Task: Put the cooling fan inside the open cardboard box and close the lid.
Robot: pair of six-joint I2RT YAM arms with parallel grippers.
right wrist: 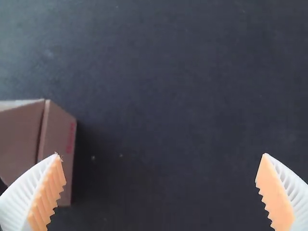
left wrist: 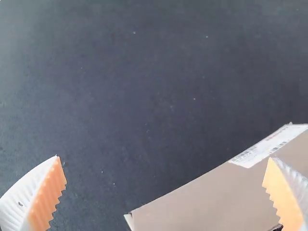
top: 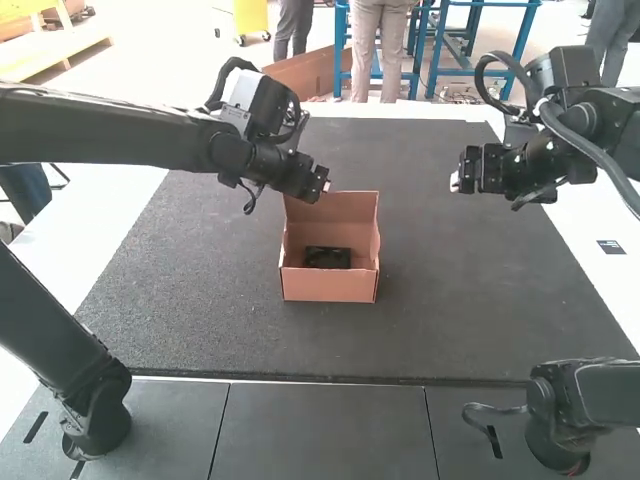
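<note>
The fan [top: 327, 257] lies on the floor of the box [top: 330, 283], so the first half of the job looks done and closing is the step in hand. The box sits near the middle of the dark mat [top: 180, 300], with its lid [top: 335, 212] standing upright along the far side. The fan shows as a small, flat, black block, low between the brown walls and clear of the rim, so it should not stop the lid. The left gripper [top: 320, 184] hovers at the lid's far left corner, its fingers spread wide and holding nothing; from its wrist the lid's top edge shows between the orange pads [left wrist: 48, 192]. The next move, I judge, is to push that flap toward the near side and down until it lies flat. The right gripper [top: 458, 172] hangs well off to the right of the box, also wide open and empty.
</note>
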